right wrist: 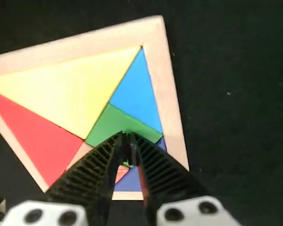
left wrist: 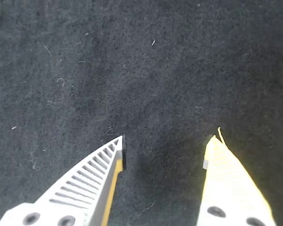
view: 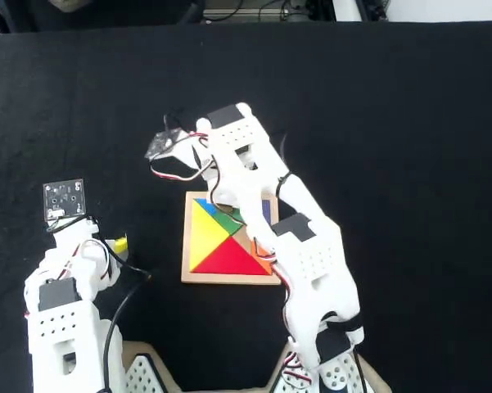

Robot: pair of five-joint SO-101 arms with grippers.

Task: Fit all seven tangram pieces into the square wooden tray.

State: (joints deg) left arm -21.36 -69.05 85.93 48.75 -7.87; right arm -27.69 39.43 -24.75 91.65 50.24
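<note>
- Two white arms stand over a black cloth-covered table [view: 393, 123]; in the high view one sits at the lower left of the frame and the other rises from the lower centre.
- Just below centre in the high view lies the square wooden tray [view: 229, 279], flat on the cloth, with the centre arm crossing its right side.
- Inside the tray, the large yellow triangle [right wrist: 70, 89] and the large red triangle [right wrist: 33, 136] lie edge to edge.
- Touching the yellow one are the blue triangle [right wrist: 134, 94], against the tray's rim, and the green piece [right wrist: 115, 125].
- A dark blue piece [right wrist: 132, 181] shows partly under the fingers.
- The right gripper [right wrist: 127, 136] hangs over the green piece, jaws drawn to a narrow slit; nothing is clearly held.
- The left gripper [left wrist: 168, 141] hovers over bare cloth, spread wide and holding nothing, well apart from the tray.
</note>
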